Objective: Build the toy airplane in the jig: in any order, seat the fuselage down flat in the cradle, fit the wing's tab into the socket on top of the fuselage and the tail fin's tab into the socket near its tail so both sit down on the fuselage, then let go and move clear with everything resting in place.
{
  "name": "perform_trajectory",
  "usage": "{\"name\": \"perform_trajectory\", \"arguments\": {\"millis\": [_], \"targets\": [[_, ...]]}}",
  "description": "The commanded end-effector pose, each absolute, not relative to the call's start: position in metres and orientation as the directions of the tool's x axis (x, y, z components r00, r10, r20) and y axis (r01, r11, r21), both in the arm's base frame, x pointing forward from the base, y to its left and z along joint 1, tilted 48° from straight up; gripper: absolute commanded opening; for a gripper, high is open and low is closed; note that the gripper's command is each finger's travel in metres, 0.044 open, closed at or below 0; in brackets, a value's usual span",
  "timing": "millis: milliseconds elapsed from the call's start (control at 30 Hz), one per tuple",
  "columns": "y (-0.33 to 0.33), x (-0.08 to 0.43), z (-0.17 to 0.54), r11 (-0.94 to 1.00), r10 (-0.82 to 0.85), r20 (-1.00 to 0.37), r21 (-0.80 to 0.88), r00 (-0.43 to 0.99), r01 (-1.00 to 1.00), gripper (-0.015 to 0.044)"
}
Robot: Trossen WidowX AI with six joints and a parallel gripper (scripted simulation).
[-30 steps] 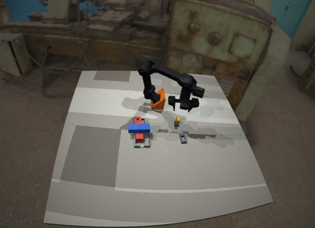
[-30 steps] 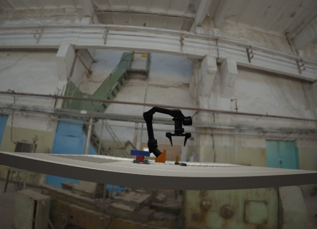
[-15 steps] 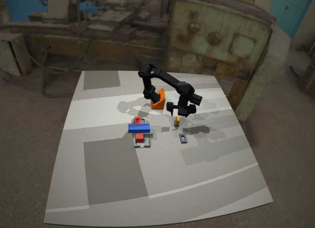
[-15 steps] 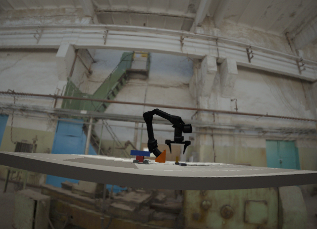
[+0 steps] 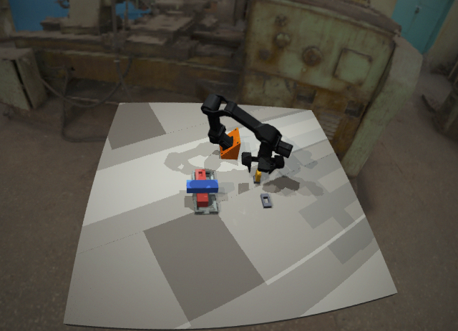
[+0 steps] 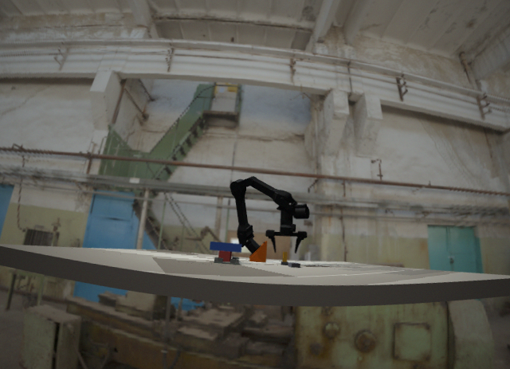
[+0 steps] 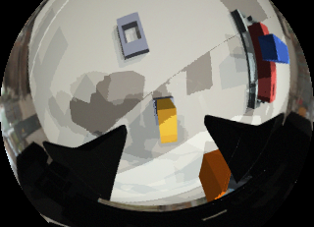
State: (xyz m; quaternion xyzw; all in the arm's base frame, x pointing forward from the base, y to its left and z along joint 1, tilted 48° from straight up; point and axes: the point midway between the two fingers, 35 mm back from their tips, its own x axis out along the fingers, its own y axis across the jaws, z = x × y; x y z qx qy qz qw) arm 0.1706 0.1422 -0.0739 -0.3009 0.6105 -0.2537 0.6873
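Hovers with claw (image 5: 260, 170) (image 6: 285, 251) (image 7: 167, 124) spread, pinching nothing, above the upright, slim yellow fin (image 5: 257, 176) (image 6: 284, 256) (image 7: 167, 124), nearer the bench's (image 5: 222, 302) (image 6: 247, 288) (image 7: 177, 21) far edge than its near one. Shows a smooth blue bar wing (image 5: 202, 186) (image 6: 225, 246) (image 7: 275, 48) across the blocky red fuselage (image 5: 202, 200) (image 6: 225, 256) (image 7: 266, 80) in the grey cradle (image 5: 205, 211) (image 6: 234, 260) (image 7: 251, 89), well apart from the fin. Leaves open room toward the near corners.
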Motion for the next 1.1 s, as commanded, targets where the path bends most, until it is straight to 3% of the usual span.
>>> {"name": "perform_trajectory", "arguments": {"millis": [0, 567, 1067], "targets": [[0.136, 0.171, -0.079, 0.687, -0.719, -0.683, -0.727, 0.127, -0.023, 0.044], [0.118, 0.174, -0.095, 0.685, -0.72, -0.682, -0.728, 0.127, -0.022, 0.044], [0.118, 0.174, -0.095, 0.685, -0.72, -0.682, -0.728, 0.127, -0.022, 0.0046]]}}
